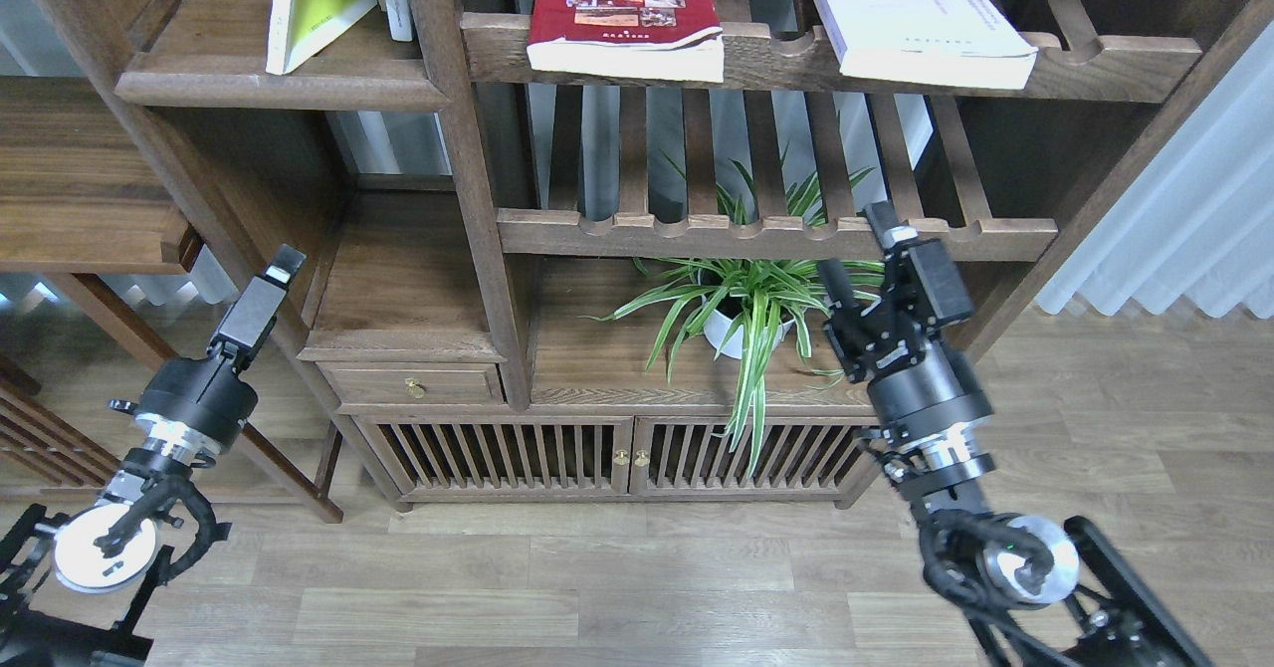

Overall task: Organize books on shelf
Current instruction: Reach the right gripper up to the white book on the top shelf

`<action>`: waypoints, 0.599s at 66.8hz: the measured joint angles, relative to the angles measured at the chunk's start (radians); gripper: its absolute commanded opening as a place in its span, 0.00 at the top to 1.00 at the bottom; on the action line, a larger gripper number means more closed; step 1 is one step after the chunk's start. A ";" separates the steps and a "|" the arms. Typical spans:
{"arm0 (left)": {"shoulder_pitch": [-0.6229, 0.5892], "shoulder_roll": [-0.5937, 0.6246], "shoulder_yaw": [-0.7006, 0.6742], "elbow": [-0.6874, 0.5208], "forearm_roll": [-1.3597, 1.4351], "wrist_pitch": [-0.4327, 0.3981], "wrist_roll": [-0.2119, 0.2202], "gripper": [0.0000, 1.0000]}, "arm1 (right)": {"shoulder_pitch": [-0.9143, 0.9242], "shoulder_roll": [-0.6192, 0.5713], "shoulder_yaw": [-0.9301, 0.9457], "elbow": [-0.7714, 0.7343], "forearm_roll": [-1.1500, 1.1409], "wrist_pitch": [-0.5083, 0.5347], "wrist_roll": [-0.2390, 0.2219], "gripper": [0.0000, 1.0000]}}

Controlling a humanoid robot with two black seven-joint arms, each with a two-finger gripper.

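Yellow-green book (304,5) cut off by top edge; left gripper (282,267) end-on, gap unreadable; right gripper (858,249) spread, empty.

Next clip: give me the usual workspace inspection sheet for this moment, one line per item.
Surface: solid shelf, top left, partly occupied.
Job's things: yellow-green book leaning upright on the solid shelf; dark red book and pale book lying flat on the top slatted shelf, their front edges overhanging its rail.
Clutter: potted spider plant in the lower compartment.
Grippers: left gripper low beside the cabinet, fingers indistinct, holding nothing visible; right gripper open, empty, in front of the plant's leaves.
Cables: black bundles at both wrists.
Surroundings: wood floor, white curtain at right.
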 measured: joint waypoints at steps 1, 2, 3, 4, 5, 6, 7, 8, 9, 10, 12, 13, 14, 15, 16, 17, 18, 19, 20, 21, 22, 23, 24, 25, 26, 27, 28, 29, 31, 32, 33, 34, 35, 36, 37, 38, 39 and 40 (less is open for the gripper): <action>-0.005 0.000 -0.001 0.007 0.000 0.000 0.000 0.00 | 0.010 -0.001 0.000 0.001 0.000 -0.008 0.000 0.03; -0.011 0.000 -0.001 0.015 -0.001 0.000 -0.001 0.00 | 0.018 -0.001 0.001 0.002 0.000 -0.015 0.000 0.03; -0.014 0.000 -0.002 0.019 -0.001 0.000 -0.001 0.00 | 0.024 -0.001 0.001 0.002 0.000 -0.019 0.000 0.02; -0.017 0.000 -0.002 0.023 -0.002 0.000 -0.001 0.00 | 0.032 -0.001 0.001 0.002 -0.001 -0.027 0.000 0.02; -0.019 0.001 -0.002 0.026 -0.003 0.000 -0.001 0.00 | 0.040 0.000 0.001 0.002 -0.001 -0.034 0.000 0.02; -0.020 0.001 -0.002 0.028 -0.004 0.000 -0.001 0.00 | 0.048 0.000 0.001 0.003 -0.001 -0.041 0.001 0.02; -0.022 0.001 -0.002 0.030 -0.006 0.000 -0.001 0.00 | 0.056 0.001 0.001 0.003 -0.001 -0.048 0.001 0.02; -0.025 0.002 -0.002 0.035 -0.011 0.000 -0.001 0.00 | 0.080 0.002 0.001 0.003 -0.001 -0.067 0.003 0.02; -0.025 0.002 -0.002 0.036 -0.012 0.000 -0.001 0.00 | 0.086 0.003 0.001 0.003 -0.001 -0.071 0.003 0.02; -0.025 0.003 -0.003 0.036 -0.012 0.000 -0.001 0.00 | 0.088 0.003 0.001 0.003 -0.001 -0.073 0.003 0.02; -0.026 0.003 -0.003 0.037 -0.015 0.000 -0.001 0.00 | 0.100 0.003 0.001 0.003 -0.002 -0.082 0.005 0.02; -0.026 0.003 -0.003 0.038 -0.017 0.000 -0.002 0.00 | 0.106 0.003 0.001 0.003 -0.001 -0.087 0.005 0.02; -0.026 0.003 -0.003 0.038 -0.019 0.000 -0.002 0.00 | 0.111 0.004 0.001 0.003 -0.001 -0.092 0.006 0.02; -0.026 0.003 -0.003 0.038 -0.022 0.000 -0.003 0.00 | 0.117 0.004 0.001 0.003 -0.001 -0.096 0.007 0.02; -0.026 0.003 -0.003 0.038 -0.025 0.000 -0.003 0.00 | 0.120 0.004 0.001 0.003 -0.001 -0.098 0.007 0.02; -0.026 0.003 -0.003 0.038 -0.029 0.000 -0.004 0.00 | 0.124 0.005 0.001 0.003 -0.002 -0.102 0.008 0.02; -0.026 0.003 -0.003 0.038 -0.032 0.000 -0.004 0.00 | 0.127 0.005 0.001 0.003 -0.002 -0.104 0.008 0.02; -0.026 0.003 -0.003 0.038 -0.037 0.000 -0.005 0.00 | 0.131 0.006 0.001 0.003 -0.001 -0.107 0.009 0.02; -0.026 0.003 -0.003 0.038 -0.043 0.000 -0.005 0.00 | 0.134 0.006 0.001 0.003 -0.002 -0.109 0.009 0.02; -0.026 0.003 -0.003 0.038 -0.049 0.000 -0.005 0.00 | 0.138 0.007 0.001 0.003 -0.002 -0.111 0.010 0.02; -0.026 0.003 -0.003 0.038 -0.055 0.000 -0.005 0.00 | 0.141 0.007 0.001 0.003 -0.002 -0.112 0.010 0.02; -0.026 0.003 -0.003 0.038 -0.061 0.000 -0.005 0.00 | 0.143 0.007 0.001 0.002 -0.002 -0.114 0.010 0.02; -0.026 0.002 -0.003 0.038 -0.066 0.000 -0.004 0.00 | 0.146 0.008 0.001 0.002 -0.002 -0.116 0.010 0.02; -0.026 0.002 -0.003 0.038 -0.069 0.000 -0.003 0.00 | 0.147 0.008 0.001 0.002 -0.002 -0.117 0.010 0.02; -0.026 0.002 -0.003 0.038 -0.072 0.000 -0.002 0.00 | 0.149 0.008 0.001 0.001 -0.003 -0.119 0.010 0.02; -0.026 0.002 -0.003 0.038 -0.074 0.000 -0.001 0.00 | 0.152 0.008 0.001 0.001 -0.003 -0.122 0.010 0.02; -0.026 0.002 -0.002 0.038 -0.077 0.000 0.000 0.00 | 0.153 0.008 0.001 0.001 -0.003 -0.124 0.010 0.02; -0.026 0.002 -0.002 0.038 -0.079 0.000 0.001 0.00 | 0.156 0.008 0.001 0.000 -0.003 -0.127 0.010 0.02; -0.025 0.002 -0.001 0.038 -0.082 0.000 0.003 0.00 | 0.162 0.009 0.002 -0.001 -0.003 -0.134 0.010 0.02; -0.025 0.002 0.000 0.038 -0.083 0.000 0.004 0.00 | 0.165 0.009 0.003 -0.001 -0.003 -0.138 0.011 0.02; -0.025 0.002 0.000 0.038 -0.083 0.000 0.004 0.00 | 0.168 0.009 0.003 -0.002 -0.003 -0.141 0.011 0.02; -0.025 0.002 0.000 0.039 -0.084 0.000 0.004 0.00 | 0.171 0.009 0.003 -0.002 -0.003 -0.145 0.011 0.02; -0.025 0.002 0.000 0.039 -0.084 0.000 0.005 0.00 | 0.173 0.009 0.003 -0.003 -0.003 -0.147 0.011 0.02; -0.025 0.002 0.000 0.039 -0.085 0.000 0.005 0.00 | 0.176 0.009 0.003 -0.003 -0.004 -0.151 0.011 0.02; -0.025 0.002 0.001 0.039 -0.085 0.000 0.005 0.00 | 0.179 0.009 0.003 -0.004 -0.004 -0.155 0.012 0.02; -0.025 0.002 0.001 0.040 -0.086 0.000 0.005 0.00 | 0.182 0.009 0.003 -0.005 -0.004 -0.158 0.012 0.02; -0.025 0.002 0.001 0.040 -0.086 0.000 0.005 0.00 | 0.184 0.009 0.004 -0.005 -0.004 -0.161 0.012 0.02; -0.025 0.002 0.001 0.040 -0.087 0.000 0.005 0.00 | 0.187 0.009 0.004 -0.005 -0.004 -0.164 0.012 0.02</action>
